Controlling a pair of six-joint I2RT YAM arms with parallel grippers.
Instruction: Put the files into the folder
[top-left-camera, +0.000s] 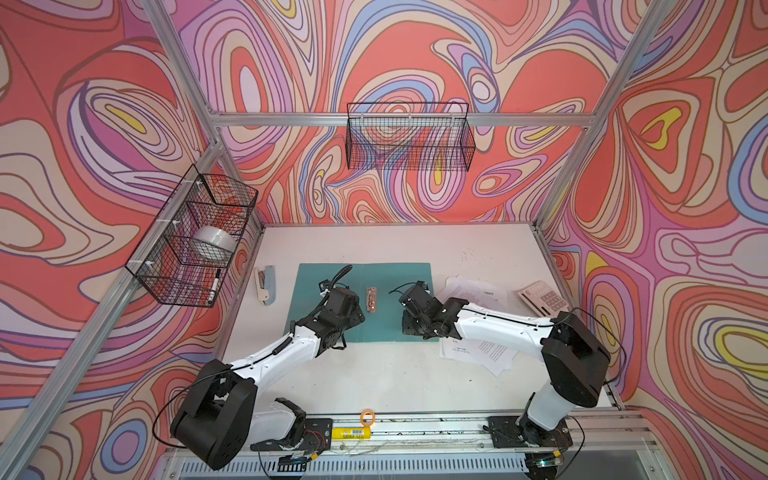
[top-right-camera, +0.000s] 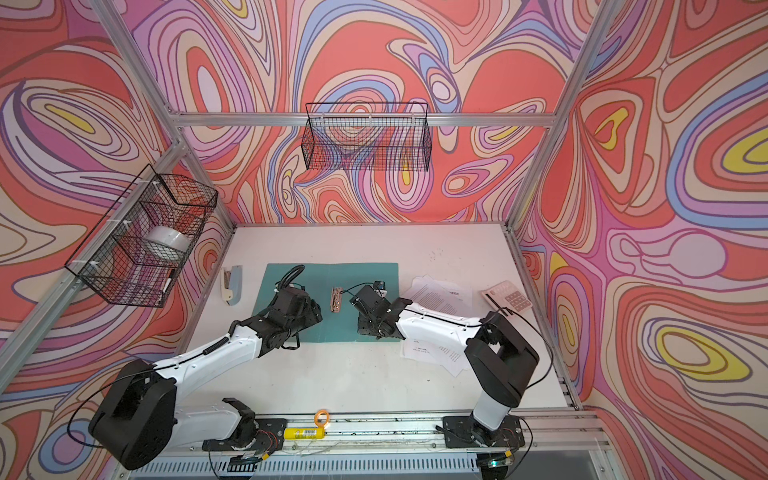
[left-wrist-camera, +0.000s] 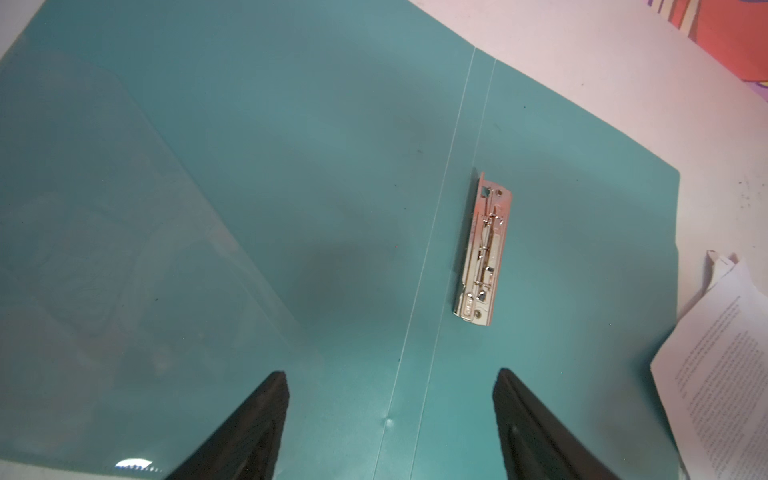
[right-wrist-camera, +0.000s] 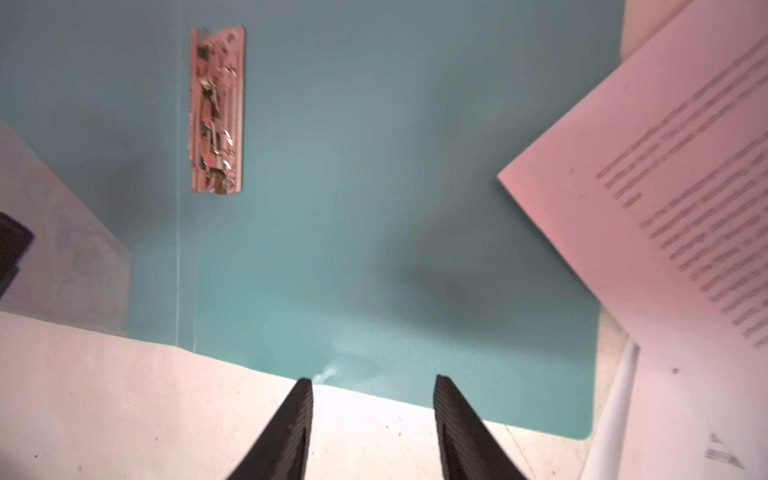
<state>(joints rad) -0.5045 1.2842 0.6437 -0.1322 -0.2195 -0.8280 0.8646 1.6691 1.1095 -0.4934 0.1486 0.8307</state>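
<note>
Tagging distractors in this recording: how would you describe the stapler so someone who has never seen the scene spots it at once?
On the white table, a teal-green folder lies open in the middle. Just off its left edge, apart from it, lies the stapler. It is slim, grey-blue over a cream base, alone on that side; the files and calculator lie to the right.

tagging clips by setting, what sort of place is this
Probably a robot test cell staged as an office desk: aluminium frame rails and swirl-patterned wall panels enclose a white tabletop holding an open teal-green folder, printed white paper sheets and a pink calculator.
</note>
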